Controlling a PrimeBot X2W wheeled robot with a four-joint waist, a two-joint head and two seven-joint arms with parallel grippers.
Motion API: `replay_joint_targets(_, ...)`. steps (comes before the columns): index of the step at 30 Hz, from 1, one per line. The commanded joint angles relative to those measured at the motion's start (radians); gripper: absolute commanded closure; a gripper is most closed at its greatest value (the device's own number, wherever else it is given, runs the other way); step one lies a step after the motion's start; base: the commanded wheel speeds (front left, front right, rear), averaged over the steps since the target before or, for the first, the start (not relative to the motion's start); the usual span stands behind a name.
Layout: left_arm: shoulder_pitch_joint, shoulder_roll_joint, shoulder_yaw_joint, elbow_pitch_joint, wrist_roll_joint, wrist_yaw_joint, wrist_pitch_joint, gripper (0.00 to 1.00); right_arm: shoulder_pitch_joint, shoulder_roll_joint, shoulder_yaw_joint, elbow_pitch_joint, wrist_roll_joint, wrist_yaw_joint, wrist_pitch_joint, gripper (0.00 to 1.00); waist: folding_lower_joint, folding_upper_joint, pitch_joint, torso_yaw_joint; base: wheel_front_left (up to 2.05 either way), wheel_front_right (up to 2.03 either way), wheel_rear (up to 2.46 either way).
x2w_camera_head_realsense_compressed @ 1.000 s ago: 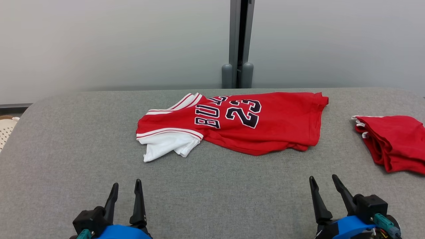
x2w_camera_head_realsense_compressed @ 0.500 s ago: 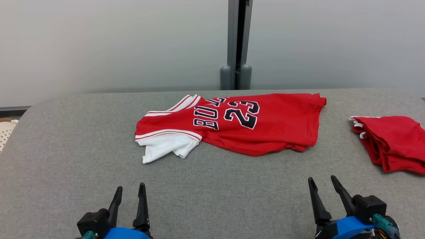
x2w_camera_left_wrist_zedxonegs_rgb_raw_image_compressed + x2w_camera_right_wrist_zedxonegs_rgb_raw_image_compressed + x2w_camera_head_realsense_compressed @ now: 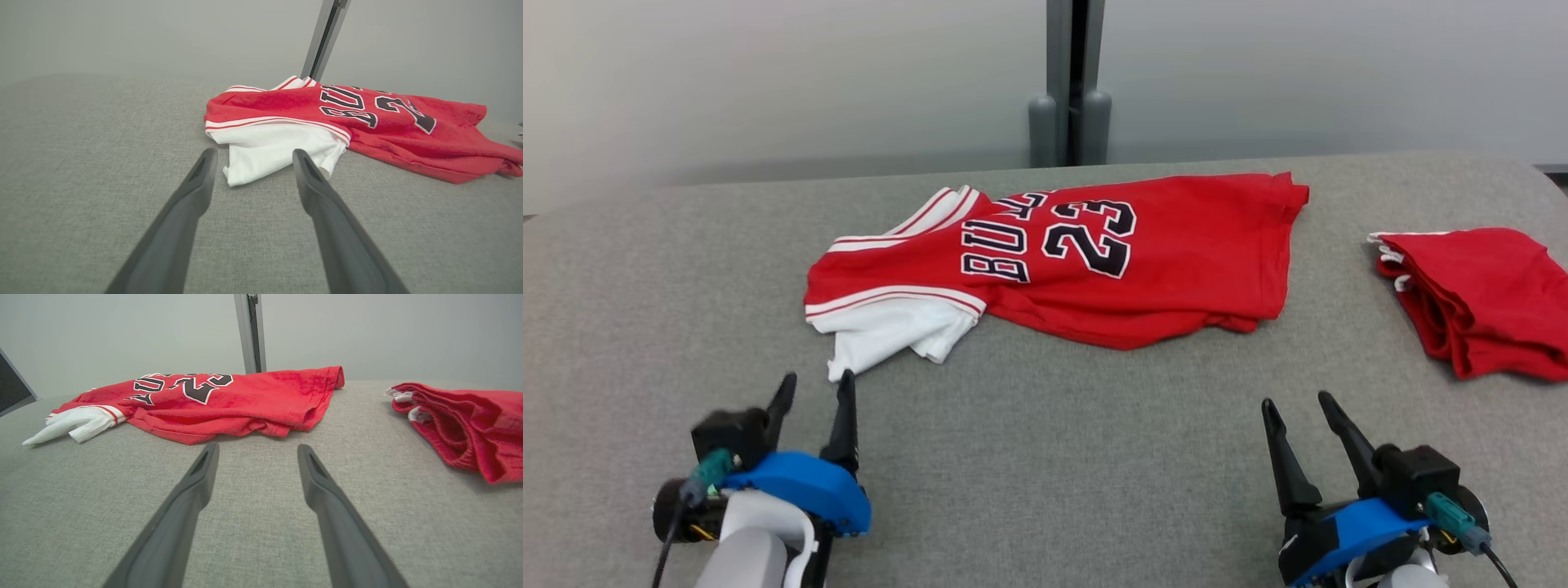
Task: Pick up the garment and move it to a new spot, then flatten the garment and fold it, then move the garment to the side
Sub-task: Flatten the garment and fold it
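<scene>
The garment point(image 3: 1176, 253) is a red jersey with a black "23" print, lying crumpled across the middle of the grey fabric surface point(image 3: 1045, 457). Its white sleeve point(image 3: 890, 335) sticks out at the near left end. My left gripper point(image 3: 818, 377) is open, its fingertips just short of the sleeve's corner. In the left wrist view the left gripper point(image 3: 254, 153) frames the sleeve point(image 3: 269, 139) without touching it. My right gripper point(image 3: 1296, 400) is open and empty at the lower right, well short of the garment's point(image 3: 245, 396) near hem.
A second red cloth point(image 3: 1486, 294) lies folded at the right edge of the surface, also seen as the red cloth point(image 3: 461, 424) right of my right fingers. A grey wall with a vertical post point(image 3: 1070, 82) stands behind the far edge.
The head camera has shifted, so the whole scene sits higher and further left. My left gripper has advanced toward the white sleeve. The right gripper has barely moved.
</scene>
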Motion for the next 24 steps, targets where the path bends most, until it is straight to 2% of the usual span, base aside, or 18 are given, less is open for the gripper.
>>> replay_joint_targets(1, -0.054, 0.019, 0.006, 0.026, -0.001, -0.003, 0.016, 0.00, -0.024, -0.002, 0.006, -0.005, -0.006, 0.000, -0.003, 0.00, -0.0001, -0.0001, 0.035, -0.003, 0.00, 0.00, 0.00)
replay_joint_targets(7, -0.195, 0.050, 0.023, 0.161, -0.027, -0.005, 0.099, 0.00, -0.071, -0.002, 0.030, -0.021, -0.004, 0.000, -0.003, 0.00, -0.0001, -0.0001, 0.135, -0.038, 0.00, 0.00, 0.00)
replay_joint_targets(12, -0.260, 0.056, 0.016, 0.252, -0.040, -0.011, 0.132, 0.00, -0.089, -0.002, 0.025, -0.023, 0.002, 0.000, -0.003, 0.00, -0.0001, -0.0001, 0.172, -0.056, 0.00, 0.00, 0.00)
replay_joint_targets(14, -0.267, 0.056, 0.003, 0.274, -0.040, -0.019, 0.129, 0.64, -0.091, -0.002, 0.020, -0.024, 0.002, 0.000, -0.003, 0.00, -0.0001, -0.0001, 0.174, -0.060, 0.00, 0.00, 0.00)
replay_joint_targets(15, -0.272, 0.054, -0.004, 0.280, -0.041, -0.022, 0.122, 0.90, -0.092, -0.002, 0.018, -0.024, 0.003, 0.000, -0.003, 0.00, -0.0001, -0.0001, 0.174, -0.061, 0.00, 0.00, 0.00)
replay_joint_targets(16, -0.276, 0.052, -0.012, 0.285, -0.041, -0.025, 0.119, 1.00, -0.092, -0.002, 0.017, -0.023, 0.003, 0.000, -0.003, 0.00, -0.0001, -0.0001, 0.173, -0.061, 0.00, 0.00, 0.00)
replay_joint_targets(21, -0.278, 0.045, -0.065, 0.293, -0.049, -0.036, 0.105, 1.00, -0.090, -0.002, 0.010, -0.023, 0.008, 0.000, -0.003, 0.00, -0.0001, -0.0001, 0.153, -0.055, 0.00, 0.00, 0.00)
replay_joint_targets(24, -0.286, 0.049, -0.086, 0.268, -0.049, -0.039, 0.055, 1.00, -0.083, -0.002, 0.004, -0.023, 0.011, 0.000, -0.003, 0.00, -0.0001, -0.0001, 0.133, -0.044, 0.00, 0.00, 0.00)
